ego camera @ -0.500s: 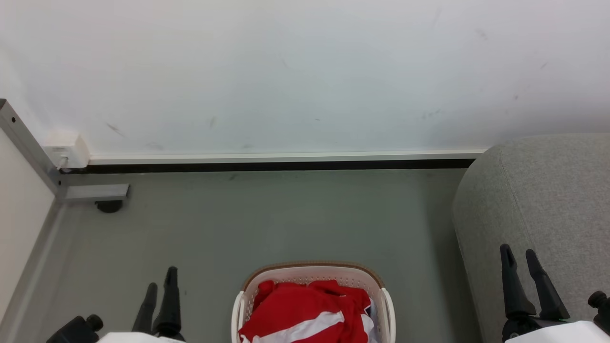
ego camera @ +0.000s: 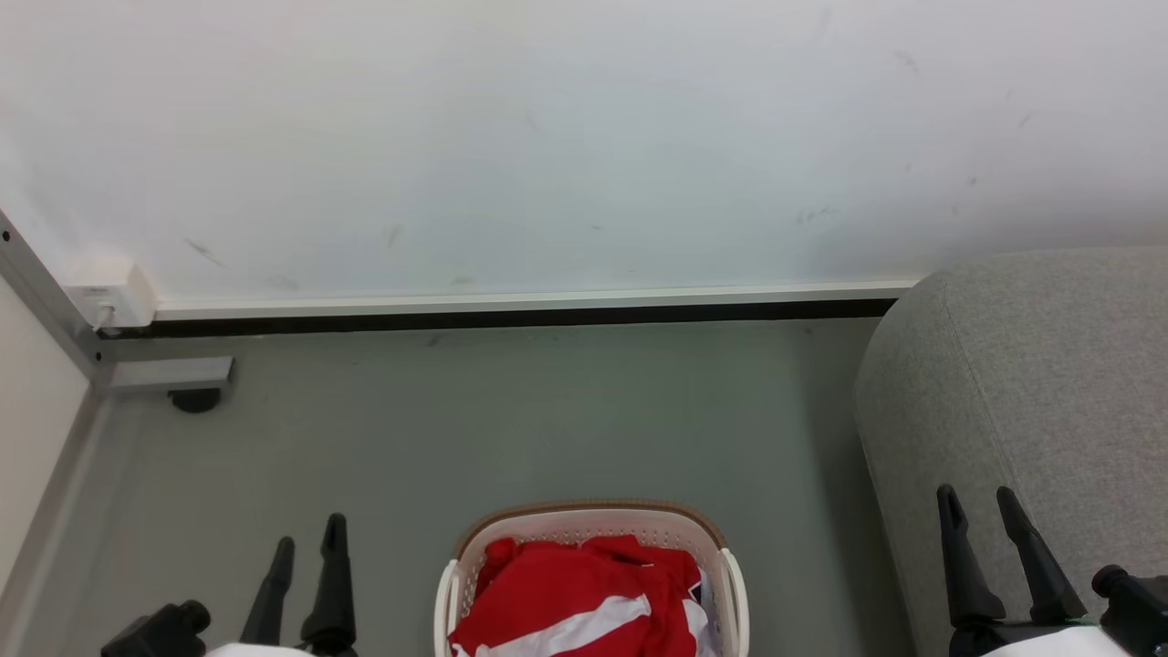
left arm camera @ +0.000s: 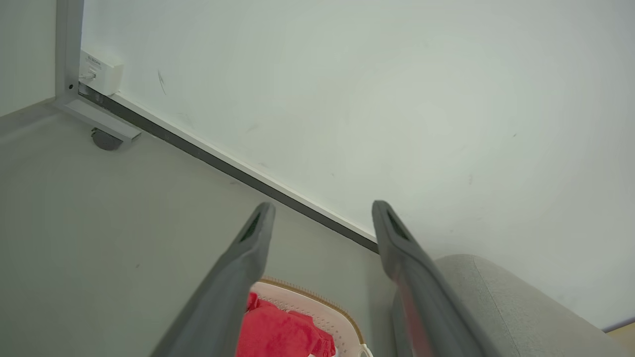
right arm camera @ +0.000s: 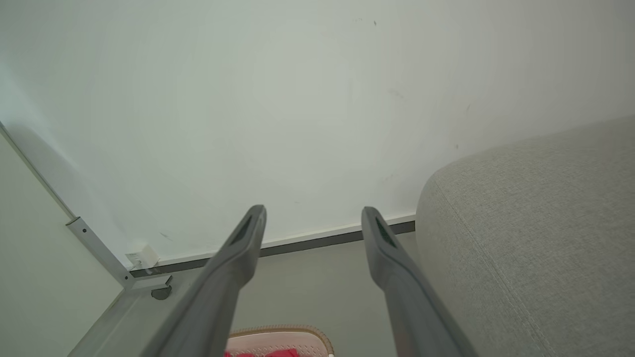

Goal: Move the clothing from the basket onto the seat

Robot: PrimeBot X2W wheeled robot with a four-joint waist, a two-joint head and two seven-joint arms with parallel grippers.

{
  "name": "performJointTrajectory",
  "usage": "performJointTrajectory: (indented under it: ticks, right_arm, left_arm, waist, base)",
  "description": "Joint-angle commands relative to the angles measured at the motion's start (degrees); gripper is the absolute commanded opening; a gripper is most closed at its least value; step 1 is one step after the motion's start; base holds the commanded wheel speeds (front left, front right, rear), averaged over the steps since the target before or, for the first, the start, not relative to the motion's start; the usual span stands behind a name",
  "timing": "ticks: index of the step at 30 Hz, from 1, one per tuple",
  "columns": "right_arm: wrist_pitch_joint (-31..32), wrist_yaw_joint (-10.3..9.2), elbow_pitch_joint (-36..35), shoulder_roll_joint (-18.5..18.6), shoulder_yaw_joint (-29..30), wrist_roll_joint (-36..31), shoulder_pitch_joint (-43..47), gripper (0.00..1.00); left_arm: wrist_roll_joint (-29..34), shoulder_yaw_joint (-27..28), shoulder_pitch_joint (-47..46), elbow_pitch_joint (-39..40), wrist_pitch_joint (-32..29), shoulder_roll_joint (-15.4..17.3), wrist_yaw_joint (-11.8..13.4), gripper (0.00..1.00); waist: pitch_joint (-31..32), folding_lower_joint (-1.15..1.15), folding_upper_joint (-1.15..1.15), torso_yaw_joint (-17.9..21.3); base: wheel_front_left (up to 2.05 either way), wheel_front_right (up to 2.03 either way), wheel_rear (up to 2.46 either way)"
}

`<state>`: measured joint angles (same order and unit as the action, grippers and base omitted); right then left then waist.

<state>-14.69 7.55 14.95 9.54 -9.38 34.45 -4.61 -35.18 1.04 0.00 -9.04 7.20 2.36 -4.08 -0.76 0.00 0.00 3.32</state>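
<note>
Red clothing (ego camera: 575, 593) lies in the basket (ego camera: 593, 507) between left claw (ego camera: 310, 533) and right claw (ego camera: 977, 495), both spread.

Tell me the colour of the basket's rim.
Brown rim on the cream-white basket; best in the head view.

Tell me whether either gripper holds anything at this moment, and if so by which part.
Nothing is held. The left gripper and the right gripper both stand open and empty; the clothing lies in the basket, untouched.
</note>
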Motion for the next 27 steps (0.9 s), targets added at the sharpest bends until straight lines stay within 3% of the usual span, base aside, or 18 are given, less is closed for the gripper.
performJointTrajectory:
  ticks: [1,27]
  right_arm:
    - [-0.28,-0.06,-0.11,0.1,0.56,-2.28,-0.24,1.0]
    - [-0.38,-0.08,2.42,-3.26,3.66,-21.85,0.57,1.0]
  left_arm:
    - [2.2,-0.02,0.15,0.64,0.54,0.51,-0.29,1.0]
    - [17.54,-0.34,1.82,-1.02,4.13,0.63,-1.2,1.0]
  waist:
    - [-0.01,0.0,0.0,0.1]
    - [-0.09,0.0,0.0,1.92]
  base:
    - [0.0,0.0,0.0]
    - [0.0,0.0,0.0]
